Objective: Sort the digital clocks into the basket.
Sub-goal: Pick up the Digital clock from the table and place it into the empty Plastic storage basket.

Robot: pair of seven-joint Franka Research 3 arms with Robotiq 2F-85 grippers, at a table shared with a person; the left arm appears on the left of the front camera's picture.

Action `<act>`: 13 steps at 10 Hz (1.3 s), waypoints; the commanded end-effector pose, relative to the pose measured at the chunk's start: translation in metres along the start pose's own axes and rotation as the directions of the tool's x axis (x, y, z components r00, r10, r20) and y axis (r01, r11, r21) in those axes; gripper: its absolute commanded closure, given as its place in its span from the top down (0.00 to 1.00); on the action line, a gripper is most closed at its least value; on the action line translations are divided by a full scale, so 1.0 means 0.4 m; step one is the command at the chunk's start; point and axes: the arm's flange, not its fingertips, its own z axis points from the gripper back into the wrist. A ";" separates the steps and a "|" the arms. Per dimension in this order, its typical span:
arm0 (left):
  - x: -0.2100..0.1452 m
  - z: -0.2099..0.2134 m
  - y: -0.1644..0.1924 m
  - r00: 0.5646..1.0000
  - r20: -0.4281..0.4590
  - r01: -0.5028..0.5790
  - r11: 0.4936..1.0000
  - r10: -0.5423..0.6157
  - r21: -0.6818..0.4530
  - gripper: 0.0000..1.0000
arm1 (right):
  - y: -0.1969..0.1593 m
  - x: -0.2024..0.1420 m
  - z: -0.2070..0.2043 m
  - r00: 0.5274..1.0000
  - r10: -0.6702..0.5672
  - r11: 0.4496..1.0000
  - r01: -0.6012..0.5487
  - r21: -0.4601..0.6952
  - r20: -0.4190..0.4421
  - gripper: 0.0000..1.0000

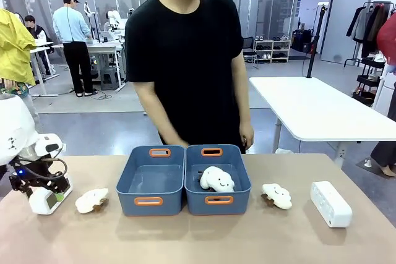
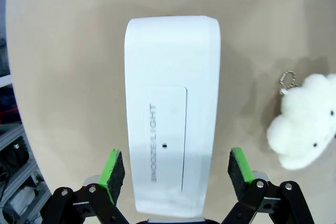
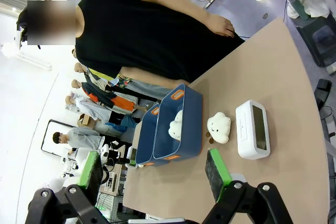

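The white rounded-rectangular plastic digital clock [image 2: 170,87] lying on the tan bench [image 2: 63,51] is straddled by the left claw [image 2: 176,166], pads apart and unclamped; closing, then carriage to the empty blue plastic basket [image 1: 164,206], is judged next.

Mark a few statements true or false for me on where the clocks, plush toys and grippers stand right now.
1. The left gripper straddles a digital clock with its jaws open. True.
2. Both baskets hold a plush toy. False: the left basket has nothing in it; only the right basket holds a plush toy.
3. One clock lies in a basket. False: the second clock lies on the table, right of the baskets, and the first is at the left gripper.
4. The right gripper is open and holds nothing. True.
5. Another plush lies on the table beside the left gripper's clock. True.
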 end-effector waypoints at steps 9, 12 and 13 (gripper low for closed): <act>0.009 0.110 0.056 0.998 0.054 -0.023 0.996 0.027 -0.085 0.51 | 0.002 0.000 -0.001 1.000 0.007 1.000 -0.007 0.010 0.004 1.00; -0.053 0.299 0.053 0.991 0.132 -0.016 0.994 0.031 -0.110 0.51 | 0.002 0.000 -0.001 1.000 0.007 1.000 -0.007 0.010 0.004 1.00; -0.062 0.321 0.022 0.992 0.124 -0.005 0.992 0.020 -0.125 0.51 | 0.002 0.000 -0.001 1.000 0.007 1.000 -0.007 0.010 0.004 1.00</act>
